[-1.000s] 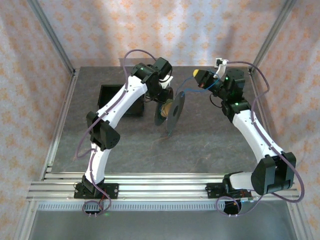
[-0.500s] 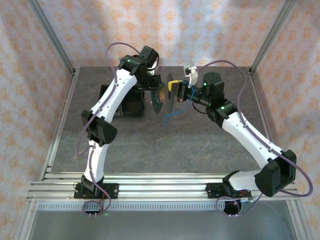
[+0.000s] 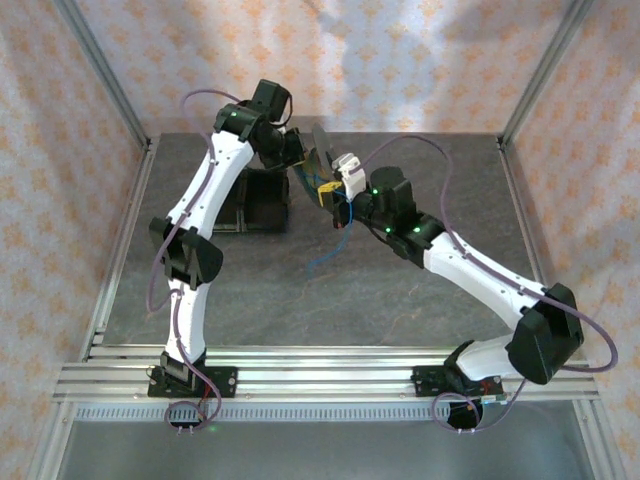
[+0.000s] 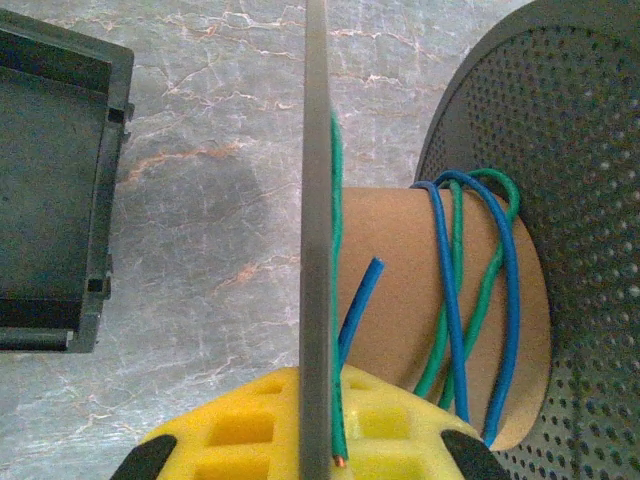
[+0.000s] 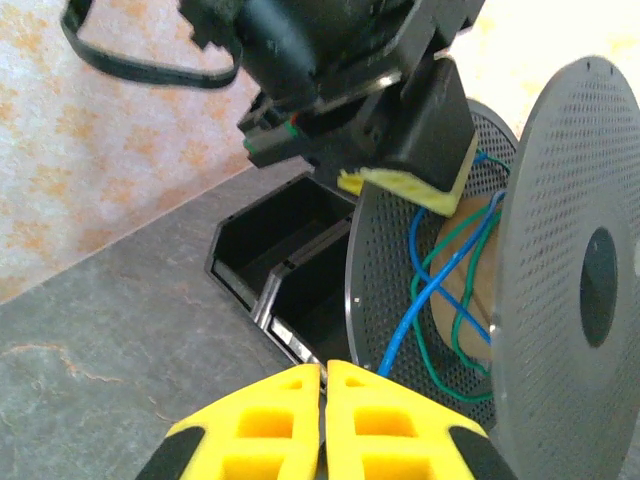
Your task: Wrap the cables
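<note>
Two cables (image 4: 448, 280) — green, blue — loop crosswise around the spool (image 4: 570, 150).

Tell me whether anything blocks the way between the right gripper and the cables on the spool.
Nothing visible does. The right gripper faces the open gap between the spool flanges, and the blue cable runs from the cardboard core down to it; the green cable loops beside it.

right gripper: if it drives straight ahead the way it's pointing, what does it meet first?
Likely the rim of the spool's perforated flange, near the blue cable. The black bin lies just left. Depth unclear.
</note>
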{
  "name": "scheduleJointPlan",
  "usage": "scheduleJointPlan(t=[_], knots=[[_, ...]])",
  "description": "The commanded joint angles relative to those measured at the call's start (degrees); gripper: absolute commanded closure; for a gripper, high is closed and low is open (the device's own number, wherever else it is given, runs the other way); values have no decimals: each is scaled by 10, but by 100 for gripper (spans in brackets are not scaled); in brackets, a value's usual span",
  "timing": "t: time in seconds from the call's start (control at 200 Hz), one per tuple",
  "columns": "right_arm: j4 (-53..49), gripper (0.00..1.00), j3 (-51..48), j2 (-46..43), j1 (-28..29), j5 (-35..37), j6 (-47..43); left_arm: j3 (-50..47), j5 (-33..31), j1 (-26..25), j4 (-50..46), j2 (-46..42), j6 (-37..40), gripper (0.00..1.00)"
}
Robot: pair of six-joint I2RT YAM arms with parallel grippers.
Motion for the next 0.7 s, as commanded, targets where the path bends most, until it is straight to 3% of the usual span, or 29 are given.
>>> scheduleJointPlan(t=[0.0, 0.145, 0.3, 0.501, 0.696], knots=[[7, 100, -24, 0, 21, -22, -21, 21, -31, 37, 130, -30, -58, 100], [9, 100, -44, 13, 21, -5, -35, 37, 14, 55, 136, -36, -43, 100], [11, 93, -46, 18, 23, -7, -36, 85, 60, 66, 116, -30, -26, 100], [-9, 61, -4, 18, 22, -32, -14, 67, 3, 48, 85, -61, 48, 100], [-24, 54, -3, 39, 21, -9, -13, -83, -39, 34, 193, -155, 80, 100]])
